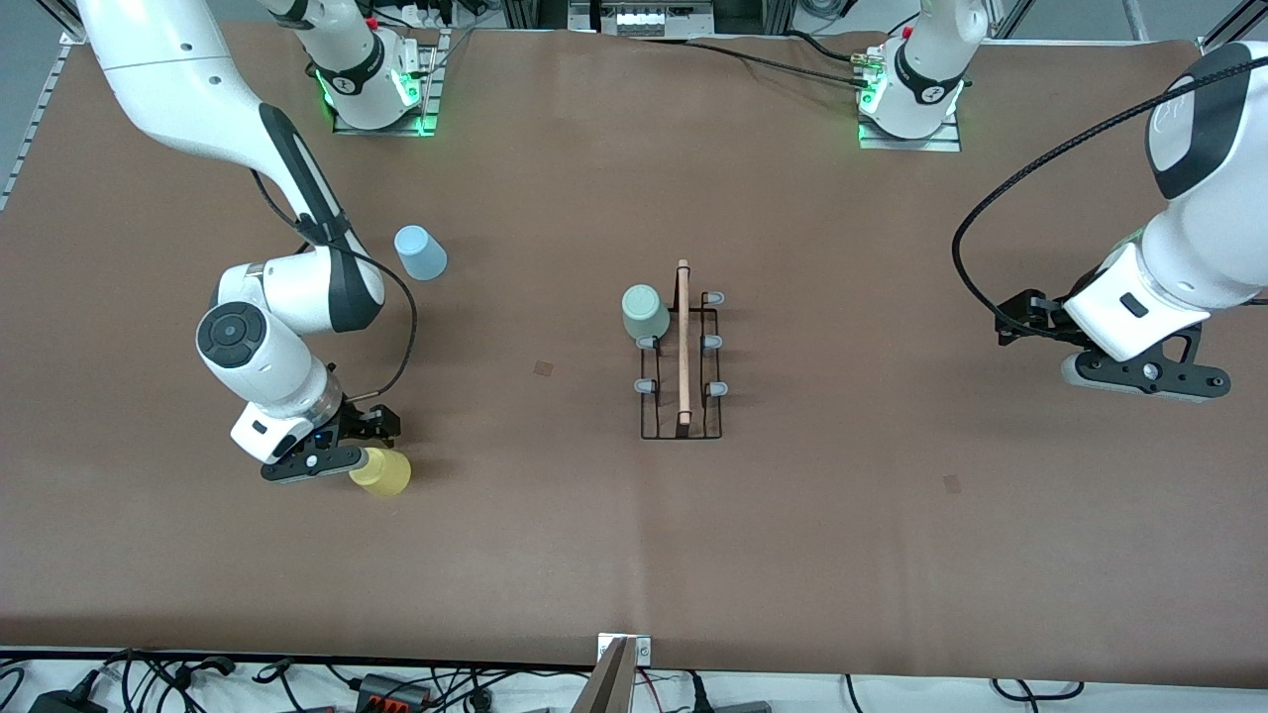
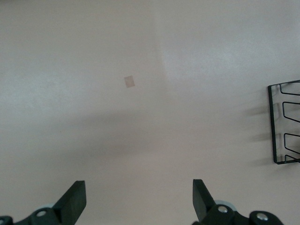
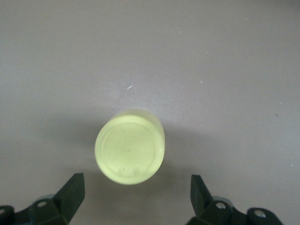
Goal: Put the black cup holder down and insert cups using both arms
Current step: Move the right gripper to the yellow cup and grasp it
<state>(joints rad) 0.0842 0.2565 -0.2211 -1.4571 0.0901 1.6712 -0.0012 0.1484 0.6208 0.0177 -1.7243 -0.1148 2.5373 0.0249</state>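
The black cup holder stands mid-table with its wooden rod on top; its edge shows in the left wrist view. A mint green cup sits on a peg on the side toward the right arm's end. The light blue cup stands upside down on the table near the right arm. The yellow cup is nearer the front camera; its closed base faces the right wrist camera. My right gripper is open just over it, not touching. My left gripper is open and empty, over bare table.
Small tape marks lie on the brown table, one in the left wrist view. The arm bases stand along the table edge farthest from the front camera. Cables lie off the nearest edge.
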